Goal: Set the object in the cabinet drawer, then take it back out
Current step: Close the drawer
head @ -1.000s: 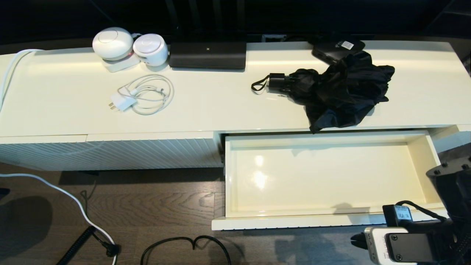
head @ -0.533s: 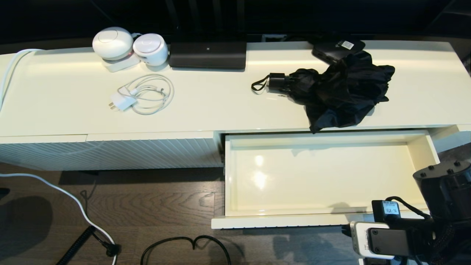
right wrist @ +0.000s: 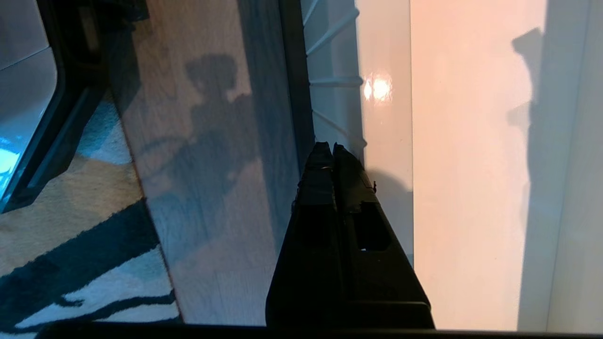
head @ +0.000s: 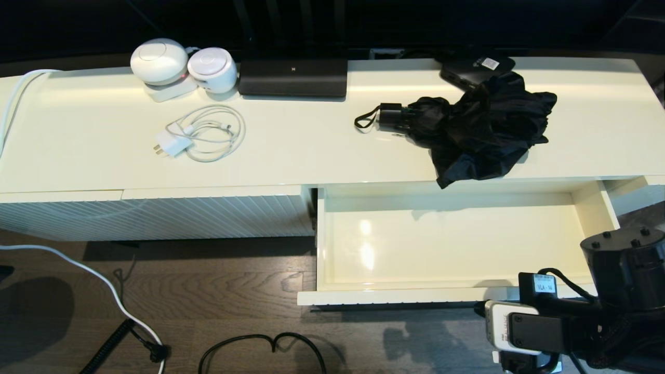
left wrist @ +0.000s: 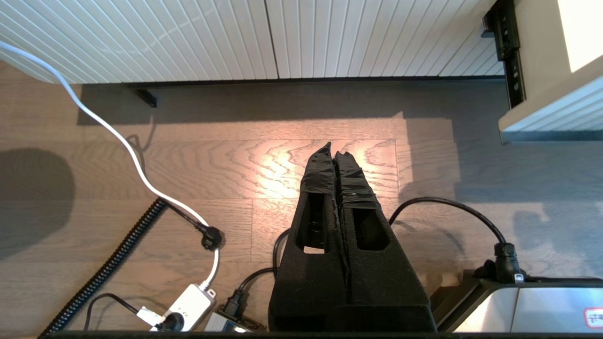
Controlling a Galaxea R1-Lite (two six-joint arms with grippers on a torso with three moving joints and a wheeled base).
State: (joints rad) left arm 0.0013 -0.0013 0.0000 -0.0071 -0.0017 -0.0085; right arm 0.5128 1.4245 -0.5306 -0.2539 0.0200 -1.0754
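Note:
The black folding umbrella (head: pixel 478 130) lies rumpled on the cabinet top at the right, with its handle (head: pixel 389 116) and strap loop pointing left. Below it the cream drawer (head: pixel 415 296) stands pulled out, its glossy inside bare. My right gripper (head: pixel 479 308) is shut with nothing in it. In the right wrist view its tips (right wrist: pixel 328 147) sit at the drawer's ribbed front (right wrist: pixel 332 70). My left gripper (left wrist: pixel 333 149) hangs shut over the wooden floor, left of the drawer's corner (left wrist: pixel 551 117).
Two white round devices (head: pixel 158 61), a long black box (head: pixel 292 77), a white charger with coiled cable (head: pixel 202 135) and a small flat black box with a label (head: pixel 475 67) rest on the cabinet top (head: pixel 311 150). Cables (head: pixel 260 345) cross the floor. A ribbed panel (head: pixel 156 215) is at the left.
The drawer has slid partly back into the cabinet. My right arm has moved forward and left with its front. The umbrella has not moved.

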